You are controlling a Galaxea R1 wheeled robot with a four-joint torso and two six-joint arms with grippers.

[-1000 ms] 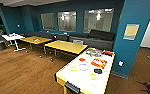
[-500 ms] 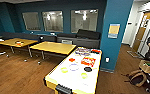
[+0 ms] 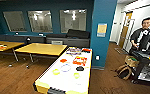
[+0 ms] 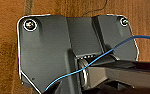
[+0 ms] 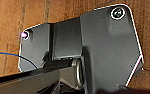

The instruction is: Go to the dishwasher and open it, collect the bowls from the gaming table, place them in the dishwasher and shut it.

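Wood-plank floor (image 3: 13,80) fills the room, brown and grained; both wrist views look down on the same planks under the robot's dark plates. Teal walls (image 3: 104,15) behind, with glass panes and a pale yellow notice (image 3: 101,29), writing unreadable. Gaming table (image 3: 68,72) sits centre, long rectangle, glossy white top, yellow rim. On it the bowls (image 3: 66,67): small round dishes, one black (image 3: 79,68), yellow-green ones (image 3: 56,71), a red one (image 3: 63,60), plus a flat purple ring (image 3: 65,67) and an orange-red patch that is too blurred to make out. Two yellow-topped tables (image 3: 42,48) stand beyond it at the left, a dark sofa (image 3: 68,38) against the wall. Person (image 3: 143,37) stands by a rig at the right. Fingers of both grippers: cannot tell whether spread or pressed together, so no placing relative to them.
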